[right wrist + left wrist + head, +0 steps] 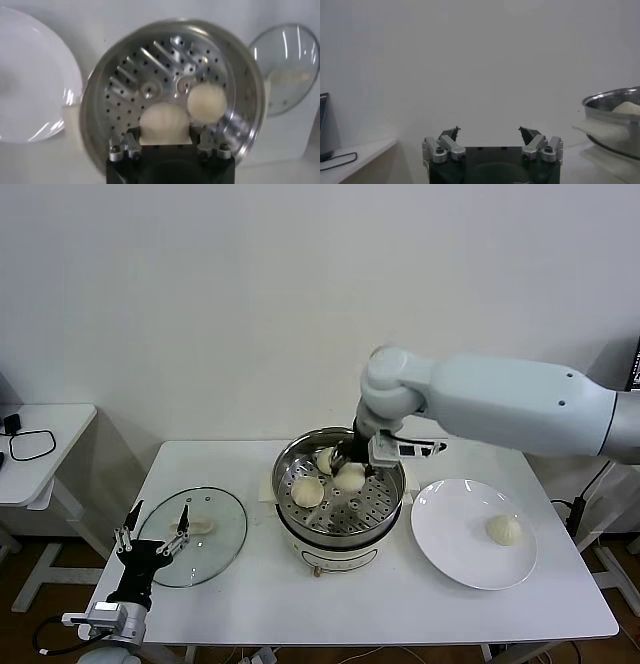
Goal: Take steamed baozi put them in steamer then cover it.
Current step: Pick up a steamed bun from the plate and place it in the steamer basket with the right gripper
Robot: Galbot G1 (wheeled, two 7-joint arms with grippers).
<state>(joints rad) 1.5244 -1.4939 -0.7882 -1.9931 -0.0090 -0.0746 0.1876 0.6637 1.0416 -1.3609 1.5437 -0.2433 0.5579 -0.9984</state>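
Right gripper (165,142) jaws clenched on a round cream-white baozi (164,121) inside the shiny perforated steel steamer (384,518), frame centre. Head view alone shows another bun on the white plate (450,554). Left gripper (152,532) released, lower left.

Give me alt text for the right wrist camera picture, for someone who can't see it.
The right gripper holds a steamed baozi just above the perforated floor of the round steel steamer, beside another baozi already lying there. A white plate lies off one side of the steamer and a glass lid off the other.
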